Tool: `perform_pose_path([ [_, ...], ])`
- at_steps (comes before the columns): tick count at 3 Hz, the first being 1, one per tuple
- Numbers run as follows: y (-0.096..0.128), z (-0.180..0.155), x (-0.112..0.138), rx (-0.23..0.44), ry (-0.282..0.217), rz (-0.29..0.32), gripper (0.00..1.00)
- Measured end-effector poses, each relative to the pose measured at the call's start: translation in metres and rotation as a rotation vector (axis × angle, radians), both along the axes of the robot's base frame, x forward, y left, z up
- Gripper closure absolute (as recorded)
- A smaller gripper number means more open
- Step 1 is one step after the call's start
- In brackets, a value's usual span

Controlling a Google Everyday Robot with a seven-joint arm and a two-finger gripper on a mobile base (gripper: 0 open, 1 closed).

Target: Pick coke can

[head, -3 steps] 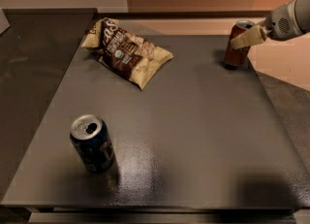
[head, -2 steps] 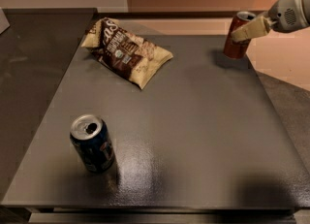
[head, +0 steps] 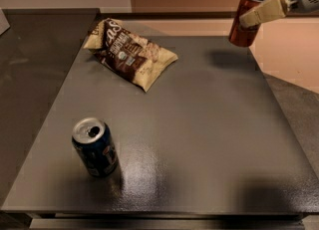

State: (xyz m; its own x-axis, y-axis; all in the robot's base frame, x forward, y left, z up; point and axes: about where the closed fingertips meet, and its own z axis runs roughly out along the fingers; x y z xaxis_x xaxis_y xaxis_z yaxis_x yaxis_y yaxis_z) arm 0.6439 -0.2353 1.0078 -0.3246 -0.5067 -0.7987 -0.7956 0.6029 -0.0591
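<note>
- Coke can: slim red body, silver top, tilted a bit. It's up in the air over the far right corner of the worktop, with its shadow on the surface underneath.
- End effector comes in from the upper right and is clamped on the can. One cream finger lies across the upper side.
- Compared to a second ago, the can was standing on the worktop in that corner. Now it's clearly lifted off and sits higher in the view.
- Chip bag at the back left and dark blue can at the front left haven't budged.
</note>
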Motion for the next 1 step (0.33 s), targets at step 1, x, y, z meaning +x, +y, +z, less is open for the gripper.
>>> perform_pose_path([
  [1, 0.0001, -0.0001, 0.0001, 0.000, 0.000, 0.000, 1.00],
])
